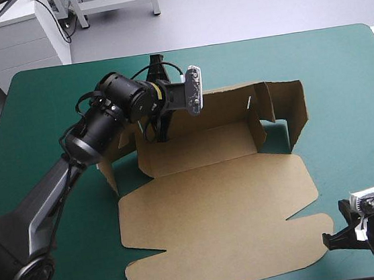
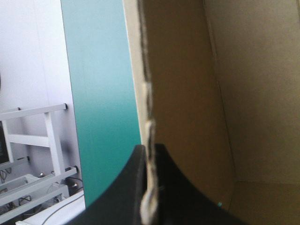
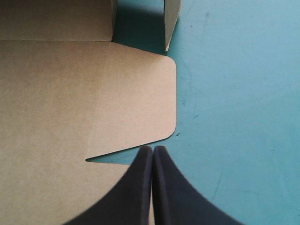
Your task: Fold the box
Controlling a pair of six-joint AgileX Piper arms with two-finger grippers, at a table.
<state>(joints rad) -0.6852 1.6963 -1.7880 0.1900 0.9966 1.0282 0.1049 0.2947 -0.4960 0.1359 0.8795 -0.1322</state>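
The brown box lies in the middle of the table. Its back and right walls are raised and its big lid panel is flat toward the front edge. My left gripper reaches down at the back left corner, shut on the box. In the left wrist view the black fingers pinch the upright wall's edge. My right gripper hovers low at the front right, just off the lid's corner flap. Its fingers are shut with nothing held, and they point at the notch in the lid.
The teal-green cover spreads wide to the right of the box and behind it. A raised side flap stands at the box's right end. A short flap stands at the box's left end under my left arm.
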